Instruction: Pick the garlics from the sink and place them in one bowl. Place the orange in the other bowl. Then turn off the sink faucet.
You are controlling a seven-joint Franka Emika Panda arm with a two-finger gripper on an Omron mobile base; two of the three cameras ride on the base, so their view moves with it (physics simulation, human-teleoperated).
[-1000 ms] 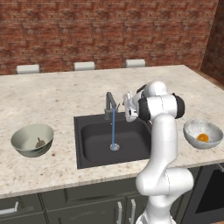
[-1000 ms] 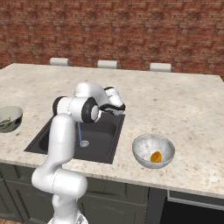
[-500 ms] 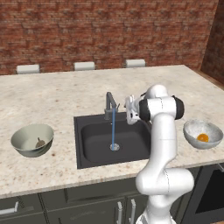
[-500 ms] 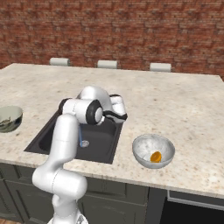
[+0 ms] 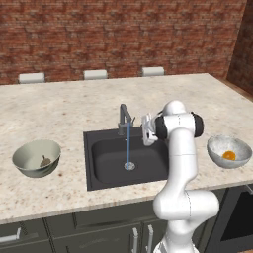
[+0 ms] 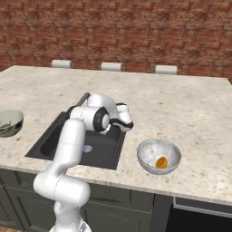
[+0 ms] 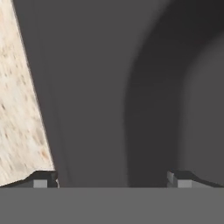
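Your tool (image 7: 112, 179) hangs wide and empty over the sink (image 5: 99, 153), just beside the faucet (image 5: 123, 118), which is running. The faucet's stiff, slick metal lever is small, so push its free end rather than pinching.

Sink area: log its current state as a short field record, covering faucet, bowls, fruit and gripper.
sink: dark basin set in the speckled counter
sink faucet: running, water stream reaches the drain
green-grey bowl: left of the sink, small brown lump inside
mottled bowl: right of the sink, holds the orange
gripper: open, empty, at the sink's right edge near the faucet
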